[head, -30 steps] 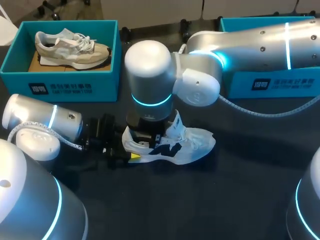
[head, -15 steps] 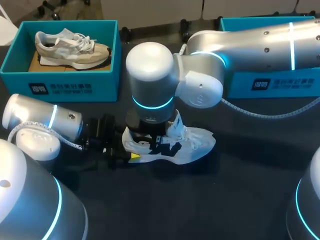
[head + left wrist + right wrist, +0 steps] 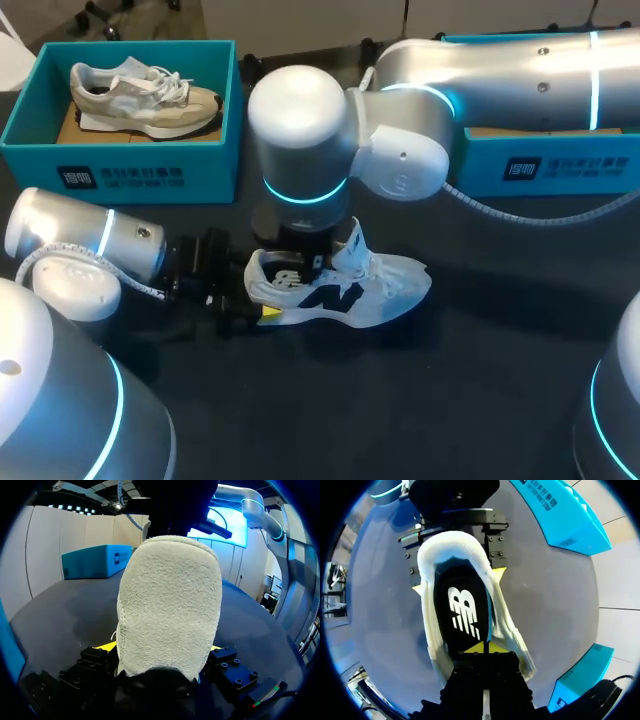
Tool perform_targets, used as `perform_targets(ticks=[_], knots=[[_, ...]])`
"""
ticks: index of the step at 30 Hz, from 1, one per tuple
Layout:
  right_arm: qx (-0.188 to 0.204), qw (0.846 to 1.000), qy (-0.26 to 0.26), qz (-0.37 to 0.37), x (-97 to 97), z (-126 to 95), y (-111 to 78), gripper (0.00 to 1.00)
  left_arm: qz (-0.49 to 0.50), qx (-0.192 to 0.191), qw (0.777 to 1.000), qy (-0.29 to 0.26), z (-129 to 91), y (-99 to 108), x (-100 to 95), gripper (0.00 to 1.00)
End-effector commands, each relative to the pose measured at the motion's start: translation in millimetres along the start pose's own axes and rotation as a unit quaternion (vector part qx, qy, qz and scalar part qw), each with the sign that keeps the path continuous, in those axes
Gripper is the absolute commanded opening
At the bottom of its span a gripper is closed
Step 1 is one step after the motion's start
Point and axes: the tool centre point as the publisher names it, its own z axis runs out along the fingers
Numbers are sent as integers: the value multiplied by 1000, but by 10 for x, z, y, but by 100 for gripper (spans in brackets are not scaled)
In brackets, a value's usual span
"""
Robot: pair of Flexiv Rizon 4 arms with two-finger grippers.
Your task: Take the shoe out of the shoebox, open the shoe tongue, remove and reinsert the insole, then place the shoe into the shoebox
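Right arm (image 3: 300,120) risen since last look, uncovering white knit sneaker (image 3: 345,290); wrist view alone shows right jaws pinching black logo-printed insole (image 3: 462,607), left jaws clamping heel.

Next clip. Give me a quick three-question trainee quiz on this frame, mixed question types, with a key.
1. True or false: the white shoe lies inside a shoebox.
2. Which part of the white shoe is clamped between the fingers of the left end effector? A) toe B) heel C) laces
3. Fill in: the left teal shoebox holds a ____ shoe.
Key: 1 false, it lies on the table; 2 B; 3 beige, the beige shoe.
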Motion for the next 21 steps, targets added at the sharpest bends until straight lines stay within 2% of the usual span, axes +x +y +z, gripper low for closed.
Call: perform_targets(ticks=[1, 4, 15, 21], knots=[[-7, 1000, 0, -1, -6, -53, -41, 0, -1, -2, 1000, -1, 48, 17, -24, 0], [-20, 1000, 7, -6, -27, -87, -54, 0, -1, -2, 1000, -1, 48, 17, -24, 0], [-21, 999, 14, -20, -143, -224, -227, 0, -1, -2, 1000, -1, 48, 17, -24, 0], [-36, 999, 16, -30, -181, -316, -267, 0, -1, -2, 1000, -1, 48, 17, -24, 0]])
